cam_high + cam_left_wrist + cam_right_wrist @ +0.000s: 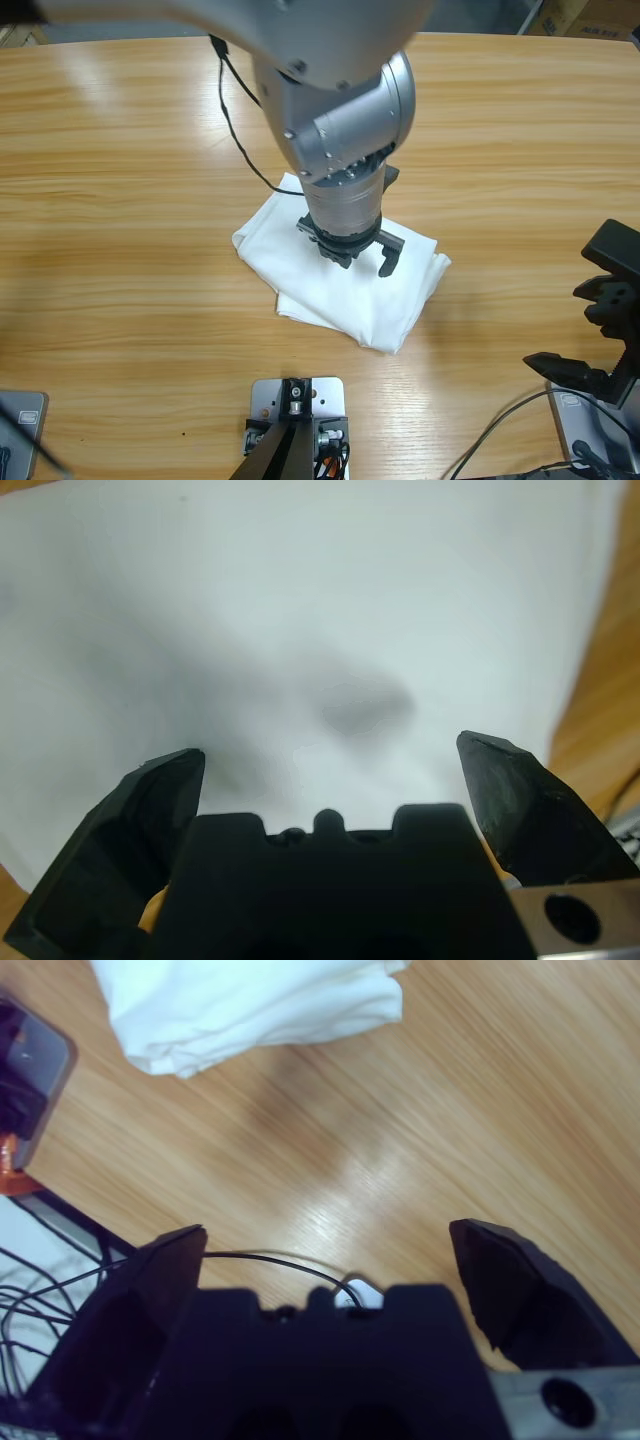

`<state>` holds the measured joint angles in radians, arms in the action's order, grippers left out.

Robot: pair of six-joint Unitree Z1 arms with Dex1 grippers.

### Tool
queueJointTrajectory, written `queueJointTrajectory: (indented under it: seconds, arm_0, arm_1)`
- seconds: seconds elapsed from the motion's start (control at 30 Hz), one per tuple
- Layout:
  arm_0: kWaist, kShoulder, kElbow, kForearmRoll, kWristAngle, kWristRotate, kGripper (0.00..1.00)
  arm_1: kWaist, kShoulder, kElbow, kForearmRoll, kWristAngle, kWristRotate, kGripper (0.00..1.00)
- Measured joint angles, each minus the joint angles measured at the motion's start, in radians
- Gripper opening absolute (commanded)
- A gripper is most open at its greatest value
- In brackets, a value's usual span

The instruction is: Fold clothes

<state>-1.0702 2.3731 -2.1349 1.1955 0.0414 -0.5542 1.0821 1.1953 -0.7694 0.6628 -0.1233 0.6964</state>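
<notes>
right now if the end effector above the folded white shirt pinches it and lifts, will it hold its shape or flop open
The T-shirt would likely flop: its soft, rounded, layered edges suggest limp cloth. A pinch by the left end effector, open just above it, may catch only the top layer, so the fold could peel apart. It probably weighs little and would slide on the smooth table.

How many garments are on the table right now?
1. A folded white T-shirt lies mid-table, directly under the open left gripper; the right wrist view shows its corner too. The arm covers part of it, so something beneath could be hidden.
</notes>
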Motion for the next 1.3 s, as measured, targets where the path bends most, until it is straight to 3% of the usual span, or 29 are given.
queueJointTrajectory:
  seconds: [0.4, 0.97, 1.1, 1.3]
  arm_0:
    - [-0.001, 0.179, -0.281, 0.233, 0.009, -0.126, 1.000]
    - [-0.019, 0.231, -0.375, 0.314, 0.156, -0.198, 1.000]
    - [0.077, 0.244, -0.404, 0.314, 0.171, -0.198, 1.000]
    - [0.308, 0.253, -0.427, 0.314, 0.188, -0.211, 1.000]
  arm_1:
    - [0.000, -0.010, 0.041, -0.021, 0.000, 0.013, 1.000]
    - [0.000, -0.058, 0.058, -0.021, 0.000, 0.021, 0.991]
    - [0.000, -0.076, 0.059, -0.021, 0.000, 0.022, 0.991]
    - [0.000, -0.092, 0.061, -0.021, 0.000, 0.023, 0.991]
